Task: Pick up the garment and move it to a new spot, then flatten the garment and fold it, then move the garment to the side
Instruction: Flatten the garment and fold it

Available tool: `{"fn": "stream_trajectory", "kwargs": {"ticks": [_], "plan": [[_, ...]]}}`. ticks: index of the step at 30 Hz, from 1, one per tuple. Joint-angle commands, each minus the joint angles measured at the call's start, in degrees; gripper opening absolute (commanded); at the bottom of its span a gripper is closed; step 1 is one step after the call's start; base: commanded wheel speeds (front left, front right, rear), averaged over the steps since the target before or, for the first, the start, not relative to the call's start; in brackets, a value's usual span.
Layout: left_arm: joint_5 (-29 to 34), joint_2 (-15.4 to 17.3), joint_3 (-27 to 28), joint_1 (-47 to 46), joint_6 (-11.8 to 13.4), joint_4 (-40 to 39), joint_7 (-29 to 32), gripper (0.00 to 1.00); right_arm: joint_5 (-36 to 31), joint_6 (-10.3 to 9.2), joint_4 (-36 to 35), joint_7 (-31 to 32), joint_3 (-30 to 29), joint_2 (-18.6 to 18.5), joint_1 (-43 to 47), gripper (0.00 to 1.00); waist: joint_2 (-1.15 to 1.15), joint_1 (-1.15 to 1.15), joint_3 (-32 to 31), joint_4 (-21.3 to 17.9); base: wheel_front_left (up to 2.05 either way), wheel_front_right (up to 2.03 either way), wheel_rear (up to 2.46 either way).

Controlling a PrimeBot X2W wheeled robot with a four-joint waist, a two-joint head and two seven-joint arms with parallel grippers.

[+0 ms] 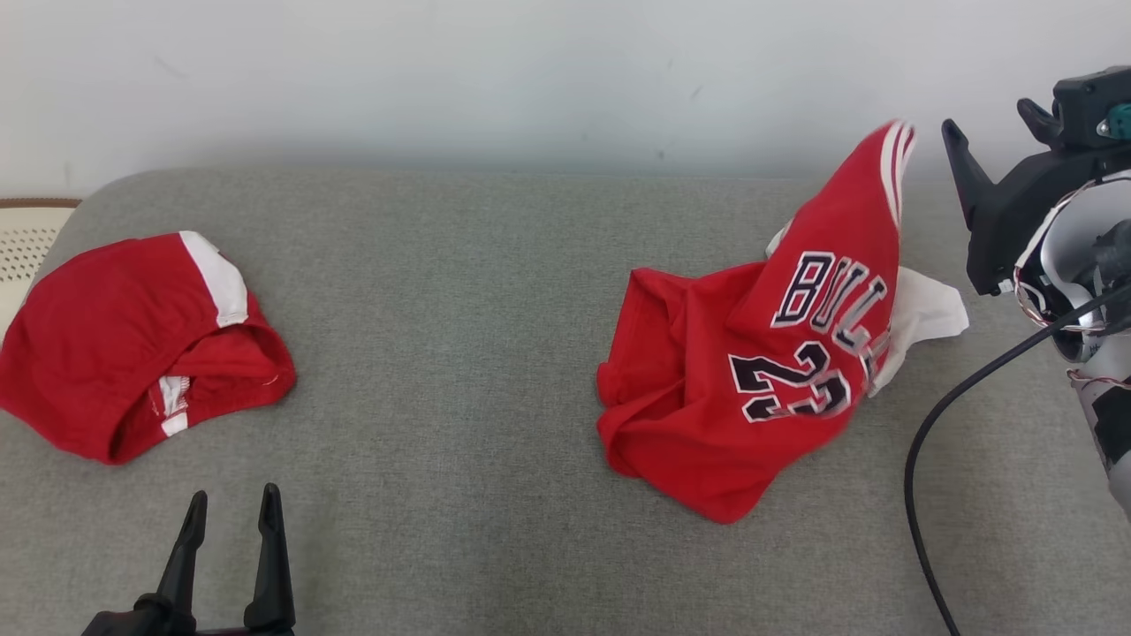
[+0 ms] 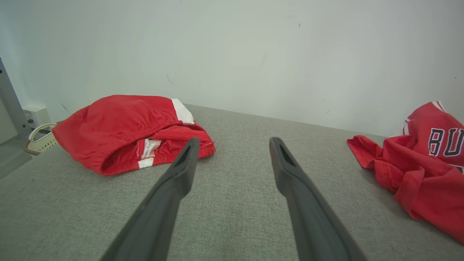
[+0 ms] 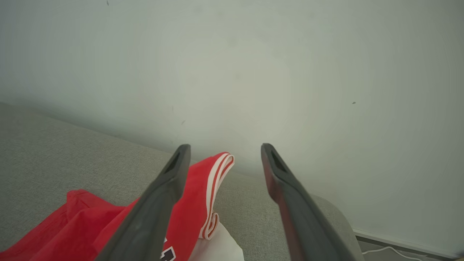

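Note:
A red jersey [image 1: 760, 380] with "BULLS 23" on it lies crumpled right of centre on the grey cushion [image 1: 459, 353]. One striped strap end sticks up, blurred, and white cloth [image 1: 923, 318] shows at its right edge. My right gripper [image 1: 988, 119] is open, up in the air just right of that raised end and not touching it. In the right wrist view the jersey [image 3: 197, 203] sits below the open fingers of the right gripper [image 3: 225, 148]. My left gripper [image 1: 233, 496] is open and empty near the front left; the left wrist view shows the left gripper [image 2: 235, 142] and the jersey [image 2: 424, 159].
Red shorts [image 1: 132, 344] with white trim [image 2: 130, 130] lie bunched at the far left, ahead of the left fingers. A woven basket [image 1: 26, 238] stands off the cushion's left end. A black cable [image 1: 919, 459] hangs from my right arm. A pale wall runs close behind.

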Motion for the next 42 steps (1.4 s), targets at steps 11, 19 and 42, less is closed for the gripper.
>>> {"fn": "stream_trajectory", "kwargs": {"ticks": [11,19,42], "plan": [[-0.11,0.0,0.21,1.14,0.07,-0.25,-0.15,1.0,2.74,-0.04,-3.02,-7.0,-2.41,0.17,3.8,1.0,0.0,0.0,-0.8,-1.99,0.0,0.0,0.0],[0.02,-0.01,0.01,1.71,-0.24,-0.18,-0.15,1.0,3.68,-0.04,-8.38,-15.98,-8.14,4.84,12.31,1.0,0.0,0.0,-1.59,-3.35,0.0,0.0,0.0],[0.1,-0.01,-1.36,1.09,-1.0,0.34,-0.15,1.0,0.93,-0.04,-24.17,-24.35,-17.43,17.51,35.76,1.0,0.0,0.0,-2.41,-4.27,0.0,0.0,0.0]]}}
